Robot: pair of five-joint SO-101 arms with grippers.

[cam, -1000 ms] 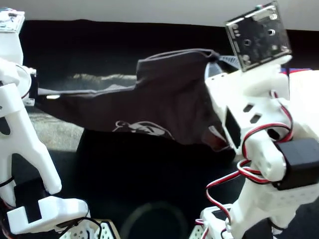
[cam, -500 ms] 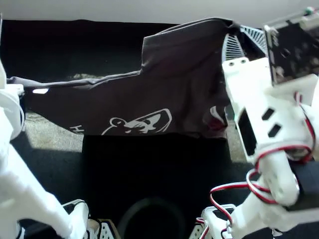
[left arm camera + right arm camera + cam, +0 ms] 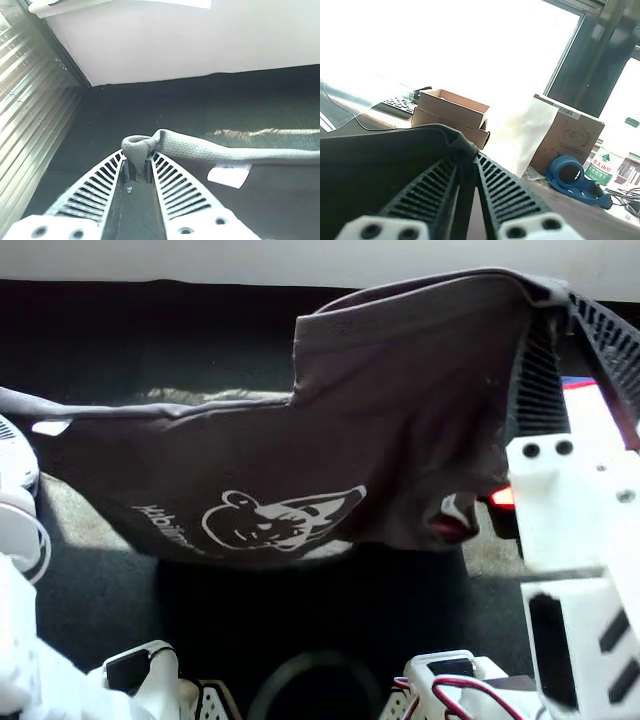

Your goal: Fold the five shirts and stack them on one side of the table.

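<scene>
Left fingers (image 3: 176, 184), right fingers (image 3: 511, 196) pinching dark shirt (image 3: 400, 430), black table (image 3: 260, 100), white wall (image 3: 175, 40), blinds (image 3: 25, 90)

A dark table top (image 3: 120, 340) lies under a white wall (image 3: 200, 45), with window blinds (image 3: 25, 105) at its side, and in the room behind stand two stacked cardboard boxes (image 3: 451, 116), a keyboard (image 3: 396, 104) just beside them, a taller brown box (image 3: 570, 140) and a blue tape dispenser (image 3: 574, 181).
</scene>
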